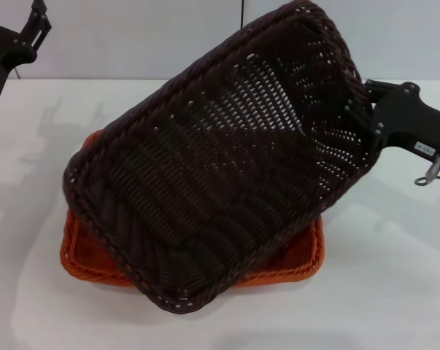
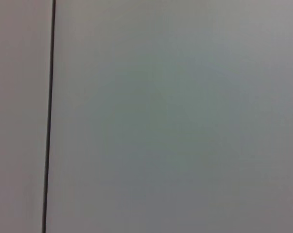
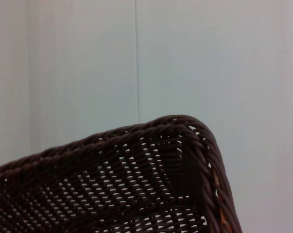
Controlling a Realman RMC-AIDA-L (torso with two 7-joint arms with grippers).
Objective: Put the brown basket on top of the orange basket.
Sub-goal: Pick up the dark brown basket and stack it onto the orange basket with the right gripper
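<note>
The right gripper (image 1: 360, 117), fingers clenched on its rim, holds the brown basket (image 1: 212, 160) tilted above the orange basket (image 1: 85, 259) for stacking, while the left arm idles.

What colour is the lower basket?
Bright orange basket, clearest in the head view.

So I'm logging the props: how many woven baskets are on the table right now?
2. The brown basket is tilted, lifted at its far right end by the right pincer, over the orange basket, which lies flat on the table beneath and is mostly covered. Nothing shows what might sit under them.
</note>
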